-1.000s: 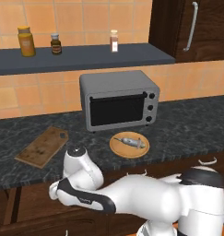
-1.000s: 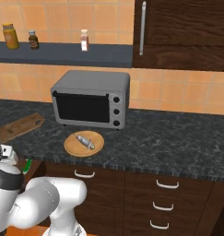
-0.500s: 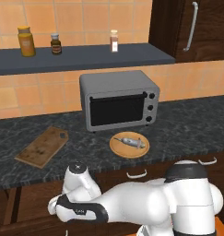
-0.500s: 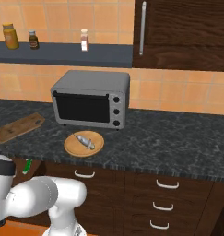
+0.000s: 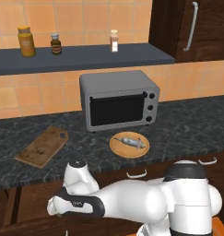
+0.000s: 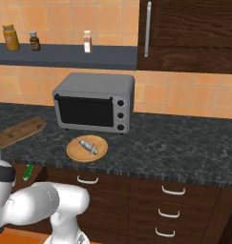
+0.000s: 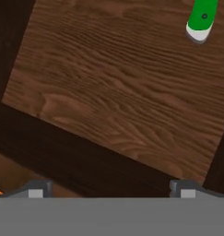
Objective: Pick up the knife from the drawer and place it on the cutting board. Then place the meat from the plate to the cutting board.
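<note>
**Knife waits at the drawer's edge**

The knife lies in the drawer, its green handle at the hand view's upper right. The gripper is spread wide and empty. The knife is probably light, stiff and thin; take it across the handle.

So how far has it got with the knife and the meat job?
Barely started. The drawer is open, and the gripper hovers over its wooden floor, fingers apart and empty. The knife lies in the drawer, its green handle at the top right of the hand view. The cutting board is bare, and the meat sits on the plate. Both moves remain.
</note>
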